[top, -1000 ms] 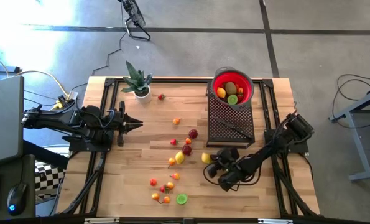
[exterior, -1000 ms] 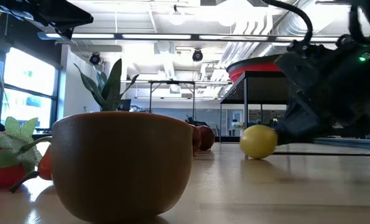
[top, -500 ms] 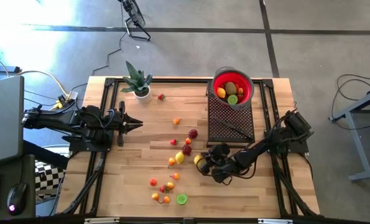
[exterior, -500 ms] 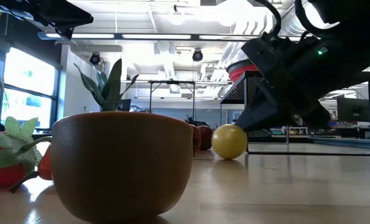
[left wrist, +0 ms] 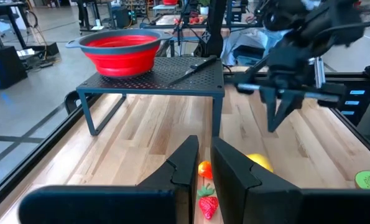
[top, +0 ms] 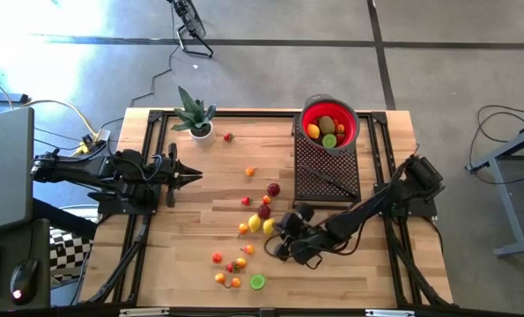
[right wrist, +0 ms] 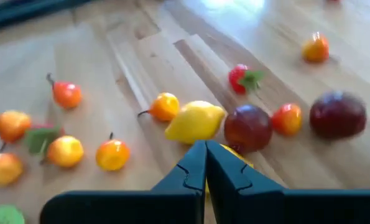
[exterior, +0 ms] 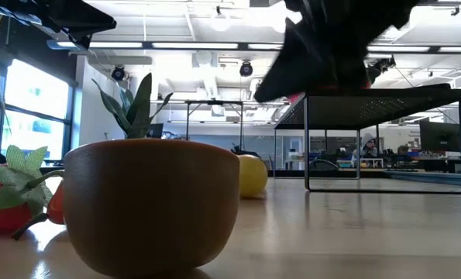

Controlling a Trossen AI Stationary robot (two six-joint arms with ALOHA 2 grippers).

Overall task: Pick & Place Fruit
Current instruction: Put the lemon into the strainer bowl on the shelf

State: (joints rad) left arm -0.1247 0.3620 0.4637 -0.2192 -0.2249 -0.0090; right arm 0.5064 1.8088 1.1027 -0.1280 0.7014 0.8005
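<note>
Several small toy fruits lie scattered on the wooden table (top: 200, 264); among them are a lemon (top: 254, 223), two dark red ones (right wrist: 248, 127) (right wrist: 337, 114) and a round yellow fruit (top: 269, 226). My right gripper (top: 282, 238) is shut and hangs above the table, just right of that yellow fruit (left wrist: 257, 163), with its fingers (left wrist: 275, 115) slanting down and clear of it. More fruit lies in the red bowl (top: 329, 123) on the black rack (top: 326, 167). My left gripper (left wrist: 204, 162) waits shut at the table's left.
A potted spiky plant (top: 195, 119) stands at the far left. A knife (top: 332, 180) lies on the rack. A green round piece (top: 258, 282) sits by the near edge. A big brownish round object (exterior: 153, 205) fills the low view's foreground.
My right gripper, shut throughout, has swept toward the table's left, risen off the table and rolled at the wrist. The yellow fruit has rolled left along the table ahead of it and now lies next to the lemon.
</note>
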